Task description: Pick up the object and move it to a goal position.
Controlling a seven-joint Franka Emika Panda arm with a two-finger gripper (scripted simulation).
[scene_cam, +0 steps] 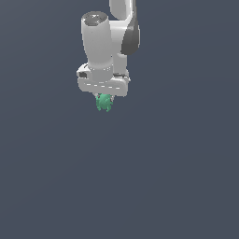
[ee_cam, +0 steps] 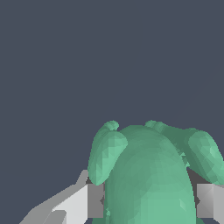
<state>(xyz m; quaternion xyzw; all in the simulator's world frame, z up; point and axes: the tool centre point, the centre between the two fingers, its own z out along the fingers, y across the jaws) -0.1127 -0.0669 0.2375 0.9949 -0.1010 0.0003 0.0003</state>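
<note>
- The object (ee_cam: 148, 179) was a teal-green lump with a faceted, matte skin. It had a broad, rounded body, and several short, stubby nubs bulged from one end.
- In the exterior view the object (scene_cam: 104, 102) hung just under my white hand, narrower than the hand, nubs pointing down.
- My fingers (ee_cam: 95, 200) were flat, grey, square-ended pads. In the wrist view one sat against each flank of the green body, so I was closed on the object and holding it between them.
- In the exterior view my fingers (scene_cam: 103, 99) were mostly hidden behind the object and the hand's lower edge.
- My arm (scene_cam: 100, 42) was smooth, glossy white, built of thick cylinders with a dark grey band at one joint. It came down from the top of the frame with the wrist vertical and the hand pointing straight down.
- Around me there was only a plain, flat, dark blue-grey field. I could not tell where any table surface lay, nor how high above it the object hung.
</note>
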